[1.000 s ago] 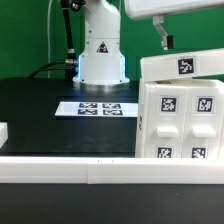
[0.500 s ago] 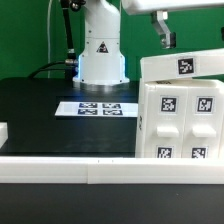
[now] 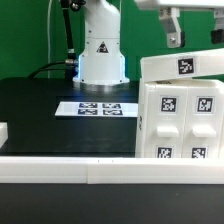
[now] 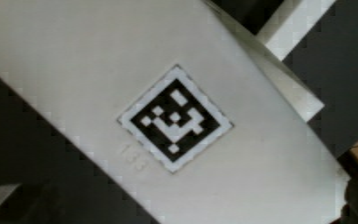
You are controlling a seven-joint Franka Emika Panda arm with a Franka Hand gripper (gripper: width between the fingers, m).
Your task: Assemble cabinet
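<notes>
The cabinet (image 3: 180,112), a large smooth white plastic box with rounded raised panels, each carrying a black-and-white square tag, stands on the matte black bench (image 3: 40,110) at the exterior view's right, with a slightly tilted tagged slab on top. Two dark fingers hang above it. The jaws are open, though the wrist view is filled by a plain white face bearing one tag (image 4: 176,118). The marker board (image 3: 100,107) lies flat before the glossy white robot base (image 3: 100,50), a white rail (image 3: 60,172) edges the bench front, and dark cables hang against a greenish wall.
</notes>
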